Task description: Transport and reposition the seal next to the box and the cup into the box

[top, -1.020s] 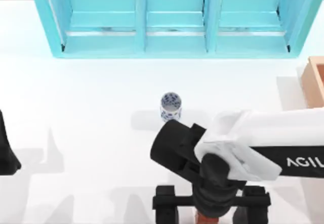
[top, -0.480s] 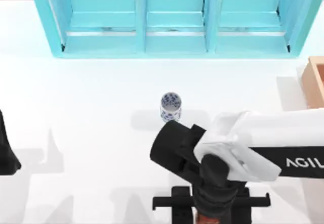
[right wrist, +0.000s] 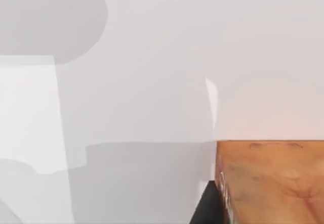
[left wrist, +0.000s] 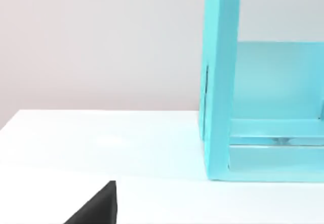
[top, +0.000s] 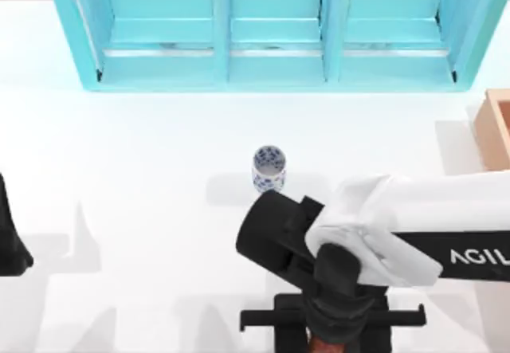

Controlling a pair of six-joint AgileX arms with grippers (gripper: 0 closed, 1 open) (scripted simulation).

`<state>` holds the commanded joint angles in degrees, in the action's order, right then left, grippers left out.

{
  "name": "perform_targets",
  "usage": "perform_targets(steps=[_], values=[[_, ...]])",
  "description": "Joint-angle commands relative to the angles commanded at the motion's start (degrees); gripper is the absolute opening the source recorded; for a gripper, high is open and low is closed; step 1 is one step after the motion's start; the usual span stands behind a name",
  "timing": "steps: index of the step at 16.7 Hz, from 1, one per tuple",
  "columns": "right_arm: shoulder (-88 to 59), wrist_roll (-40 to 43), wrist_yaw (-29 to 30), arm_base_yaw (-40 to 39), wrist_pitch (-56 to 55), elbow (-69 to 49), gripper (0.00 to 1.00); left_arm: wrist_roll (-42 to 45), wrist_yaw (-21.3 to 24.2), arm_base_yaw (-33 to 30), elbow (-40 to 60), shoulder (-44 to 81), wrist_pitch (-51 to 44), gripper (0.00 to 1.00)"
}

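While our left arm (top: 9, 241) sits parked at the table's left edge, our right gripper (top: 332, 335) is down at the near edge of the white table (top: 143, 146), over the small reddish-brown oblong seal with orange mottling (right wrist: 268, 183). Fingers look drawn in narrow around the seal. In the right wrist view 1 black finger (right wrist: 206, 206) sits right against the block's side, so we judge it gripped, though the wrist covers most of the contact from above. The small white cylindrical cup with blue porcelain pattern (top: 269, 168) stands upright mid-table, just beyond the right arm and untouched. The light tan wooden box with thick walls (top: 488, 130) is at the far right edge, well apart from both the seal and the cup. The big turquoise shelf unit (top: 271, 30) runs along the back. Step in hand, as we read it: step 1 of 2, the grasp on the seal. Next move calls for a straight lift clear of the table, then a carry rightward to set the seal down beside the box wall, not inside. The cup goes after that.
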<state>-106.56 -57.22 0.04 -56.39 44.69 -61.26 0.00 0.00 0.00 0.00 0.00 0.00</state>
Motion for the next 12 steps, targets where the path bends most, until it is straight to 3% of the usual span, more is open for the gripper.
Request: perform_targets(steps=[7, 12], values=[[0.94, 0.82, 0.05, 0.73, 0.93, 0.33, 0.00, 0.00, 0.00, 0.00, 0.00, 0.00, 0.00, 1.00], [11.64, 6.43, 0.03, 6.38, 11.32, 1.39, 0.00, 0.00, 0.00, 0.00, 0.00, 0.00, 0.00, 1.00]])
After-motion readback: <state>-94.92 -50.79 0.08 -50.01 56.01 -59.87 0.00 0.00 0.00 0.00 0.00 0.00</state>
